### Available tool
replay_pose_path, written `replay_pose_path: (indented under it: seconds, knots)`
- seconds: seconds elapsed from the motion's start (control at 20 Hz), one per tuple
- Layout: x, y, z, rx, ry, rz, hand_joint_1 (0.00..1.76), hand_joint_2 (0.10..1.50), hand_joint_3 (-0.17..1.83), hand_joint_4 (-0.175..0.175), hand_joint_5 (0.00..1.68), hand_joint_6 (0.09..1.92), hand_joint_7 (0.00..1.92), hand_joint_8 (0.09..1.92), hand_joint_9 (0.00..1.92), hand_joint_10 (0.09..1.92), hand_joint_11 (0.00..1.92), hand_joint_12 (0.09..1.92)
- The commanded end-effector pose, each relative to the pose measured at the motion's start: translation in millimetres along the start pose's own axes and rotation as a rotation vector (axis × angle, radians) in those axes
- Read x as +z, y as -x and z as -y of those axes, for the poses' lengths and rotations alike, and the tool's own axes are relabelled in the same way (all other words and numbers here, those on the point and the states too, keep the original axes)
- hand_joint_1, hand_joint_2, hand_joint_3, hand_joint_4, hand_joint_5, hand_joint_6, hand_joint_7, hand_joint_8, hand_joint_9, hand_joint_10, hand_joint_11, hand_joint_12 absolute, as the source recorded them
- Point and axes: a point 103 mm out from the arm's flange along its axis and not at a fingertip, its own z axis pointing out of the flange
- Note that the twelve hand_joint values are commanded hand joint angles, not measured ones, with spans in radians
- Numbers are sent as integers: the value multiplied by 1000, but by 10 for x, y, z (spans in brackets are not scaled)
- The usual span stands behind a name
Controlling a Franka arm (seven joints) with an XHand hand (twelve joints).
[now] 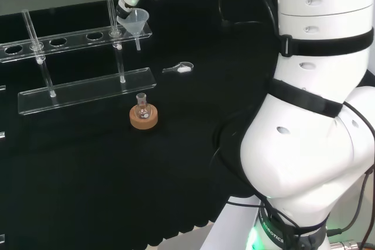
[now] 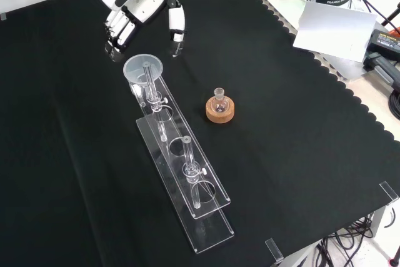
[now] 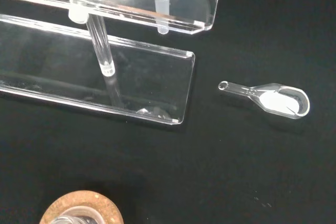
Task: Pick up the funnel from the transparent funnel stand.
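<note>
Black-clothed desk (image 2: 300, 154), long clear stand (image 2: 181, 173), and the hand (image 2: 134, 4) hovering fingers spread, empty, just beyond the funnel (image 2: 144, 69) seated in the stand's end hole; a clumsy close could tip the rack or knock the funnel off

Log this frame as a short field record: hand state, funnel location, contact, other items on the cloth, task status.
hand: open, fingers relaxed, poised just beyond the funnel end of the stand in the front view
funnel: seated in the end hole of the transparent funnel stand, bowl up
contact: none visible in the front view; the head view cannot settle it
other items: small flask on a cork ring; clear scoop with white contents
task status: funnel not yet picked up
</note>
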Motion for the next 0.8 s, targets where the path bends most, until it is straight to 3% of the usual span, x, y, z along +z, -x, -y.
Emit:
replay_pose_path:
  seconds: [0.05,0.3,0.8]
  knots:
    - [33,118,-69,31,-46,1,537,769,208,2,126,87,0,464,171,726,161,1400]
    - [46,67,-128,38,-38,14,572,739,201,0,87,87,0,392,137,776,201,1395]
    - [82,-162,-279,1,-73,52,623,709,195,3,62,87,0,335,105,814,251,1402]
